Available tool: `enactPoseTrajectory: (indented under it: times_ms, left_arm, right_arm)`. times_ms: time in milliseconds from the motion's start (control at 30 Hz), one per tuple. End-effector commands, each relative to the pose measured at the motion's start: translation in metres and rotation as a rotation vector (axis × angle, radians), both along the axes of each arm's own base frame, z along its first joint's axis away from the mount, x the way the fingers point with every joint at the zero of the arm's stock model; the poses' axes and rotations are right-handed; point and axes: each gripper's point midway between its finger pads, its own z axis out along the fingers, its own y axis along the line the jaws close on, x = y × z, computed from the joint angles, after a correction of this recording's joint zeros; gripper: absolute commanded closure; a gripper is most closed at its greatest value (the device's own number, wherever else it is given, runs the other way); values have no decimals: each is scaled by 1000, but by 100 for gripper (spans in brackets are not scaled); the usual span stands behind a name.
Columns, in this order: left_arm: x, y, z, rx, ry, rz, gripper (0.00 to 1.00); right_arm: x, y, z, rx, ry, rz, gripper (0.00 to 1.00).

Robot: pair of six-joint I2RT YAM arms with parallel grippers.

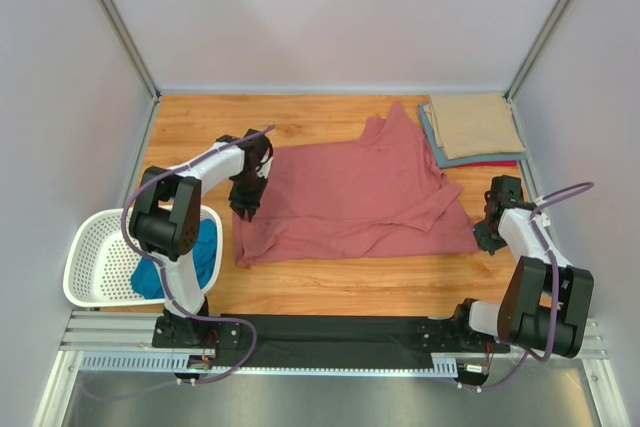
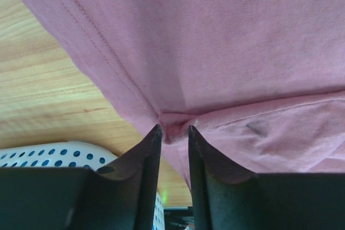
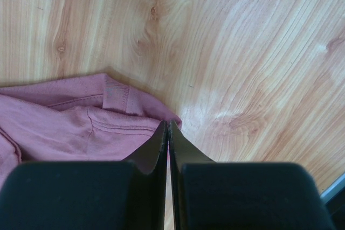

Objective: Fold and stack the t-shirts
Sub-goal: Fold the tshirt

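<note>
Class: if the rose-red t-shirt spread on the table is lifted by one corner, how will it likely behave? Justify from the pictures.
Probably floppy: the rose-red t-shirt lies flat with soft creases and folds. Likely light and thin, since its hem bunches into a tuck. Pushed across the wooden table, it would probably wrinkle rather than slide.

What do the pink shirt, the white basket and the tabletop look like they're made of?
Rose-red t-shirt: soft matte knit cloth, likely cotton jersey; stitched hems and wrinkles show.
Basket: white plastic, apparently smooth, moulded with rows of holes.
Table: wood or wood-look laminate, smooth, slight sheen; grain and knots visible.
</note>
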Motion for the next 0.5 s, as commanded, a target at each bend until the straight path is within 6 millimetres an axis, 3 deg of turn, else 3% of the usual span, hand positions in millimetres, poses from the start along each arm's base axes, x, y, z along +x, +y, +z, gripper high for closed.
enactPoseTrajectory:
  times_ms: [0, 133, 300, 467]
  left_arm:
    - [-2, 0, 0, -4, 30, -17, 68]
    - [-2, 6, 5, 34, 23, 0, 78]
    - [1, 13, 11, 76, 3, 19, 99]
    - [4, 26, 14, 149, -23, 48, 100]
  right_arm:
    - [10, -8, 7, -29, -32, -5, 100]
    - [12, -8, 7, -26, -35, -4, 100]
    - [11, -8, 8, -25, -33, -4, 100]
    - [9, -7, 8, -27, -38, -2, 100]
